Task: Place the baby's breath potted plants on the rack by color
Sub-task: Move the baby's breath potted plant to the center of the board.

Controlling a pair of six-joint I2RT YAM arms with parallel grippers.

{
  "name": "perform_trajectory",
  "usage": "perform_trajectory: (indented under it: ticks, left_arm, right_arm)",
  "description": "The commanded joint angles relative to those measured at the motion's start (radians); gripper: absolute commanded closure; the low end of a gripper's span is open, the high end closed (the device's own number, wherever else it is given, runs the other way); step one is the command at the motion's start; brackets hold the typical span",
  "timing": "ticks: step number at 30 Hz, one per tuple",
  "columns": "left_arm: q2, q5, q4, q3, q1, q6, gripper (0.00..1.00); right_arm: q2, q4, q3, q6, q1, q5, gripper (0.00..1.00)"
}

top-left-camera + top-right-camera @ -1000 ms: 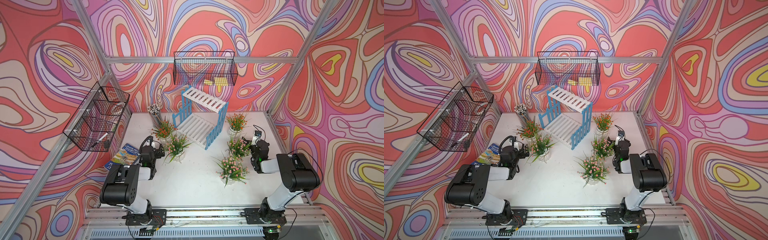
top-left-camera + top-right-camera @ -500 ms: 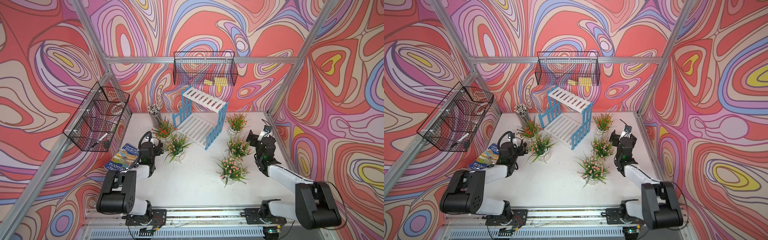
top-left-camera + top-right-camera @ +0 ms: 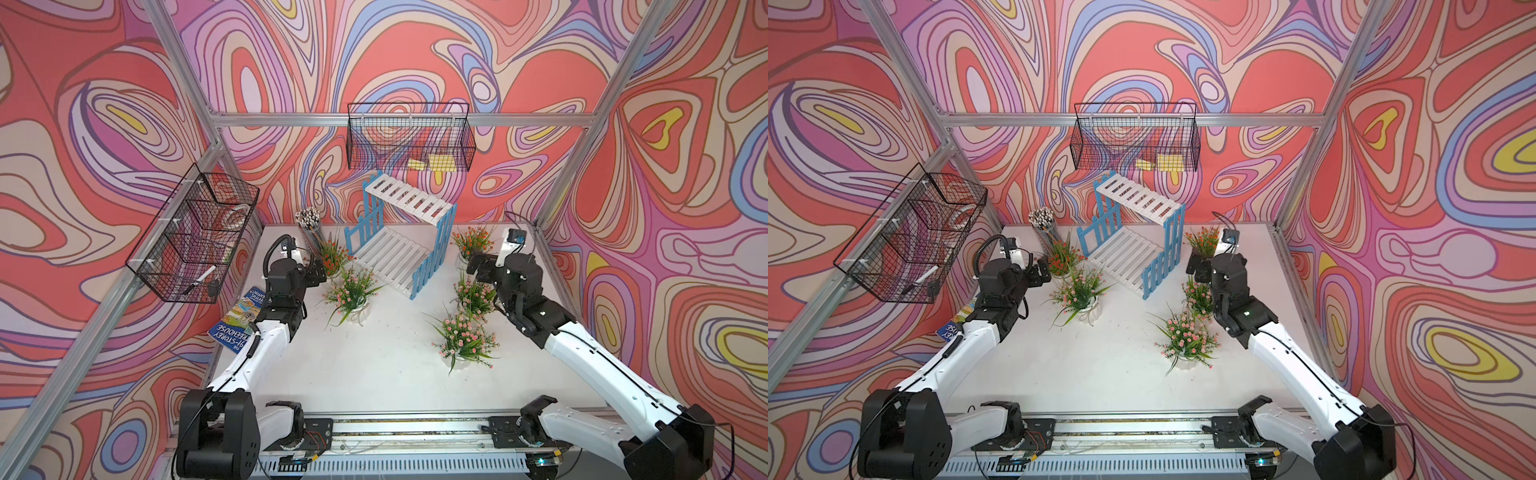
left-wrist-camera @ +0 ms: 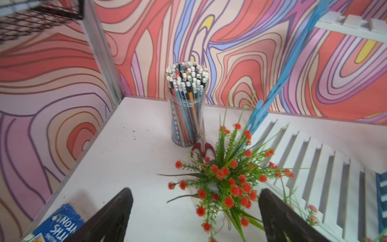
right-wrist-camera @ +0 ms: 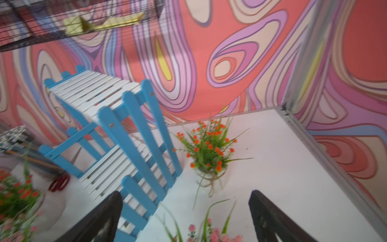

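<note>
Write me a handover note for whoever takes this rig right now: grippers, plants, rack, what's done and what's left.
Left gripper: open, empty, aimed at the orange-red plant beside the rack.
Right gripper: open, empty, short of the other orange-red plant.
Pink plants: all three on the table, as are both orange-red ones.
Done: nothing; both shelves are bare.
Left: all five pots onto the rack, sorted by colour.
</note>
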Motion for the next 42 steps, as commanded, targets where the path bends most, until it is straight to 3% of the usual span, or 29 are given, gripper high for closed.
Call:
perform_trajectory:
  ticks: [1, 6, 10, 18, 27, 34, 42]
  left_arm:
    - [0.037, 0.104, -0.082, 0.051, -0.01, -0.012, 0.05]
    - [0.03, 0.118, -0.108, 0.062, -0.014, -0.053, 0.06]
    - [0.013, 0.09, -0.197, 0.121, -0.015, -0.084, 0.05]
    - [-0.003, 0.005, -0.419, 0.207, -0.01, -0.216, 0.05]
    - [0.014, 0.015, -0.535, 0.231, 0.079, -0.421, 0.06]
    - [0.11, 0.071, -0.543, 0.23, 0.146, -0.545, 0.09]
    - [0.237, 0.144, -0.394, 0.175, 0.149, -0.627, 0.11]
  right_arm:
    - [0.062, -0.001, 0.01, 0.054, 0.153, 0.038, 0.02]
    - [0.292, -0.026, 0.181, 0.031, 0.385, 0.033, 0.02]
    - [0.404, 0.05, 0.216, 0.119, 0.43, -0.076, 0.03]
    - [0.614, 0.207, 0.372, 0.284, 0.404, -0.151, 0.02]
    - [0.939, 0.213, 0.657, 0.506, 0.23, -0.459, 0.04]
    - [1.088, 0.143, 0.819, 0.497, 0.176, -0.613, 0.04]
    - [1.233, 0.177, 0.92, 0.478, 0.176, -0.666, 0.04]
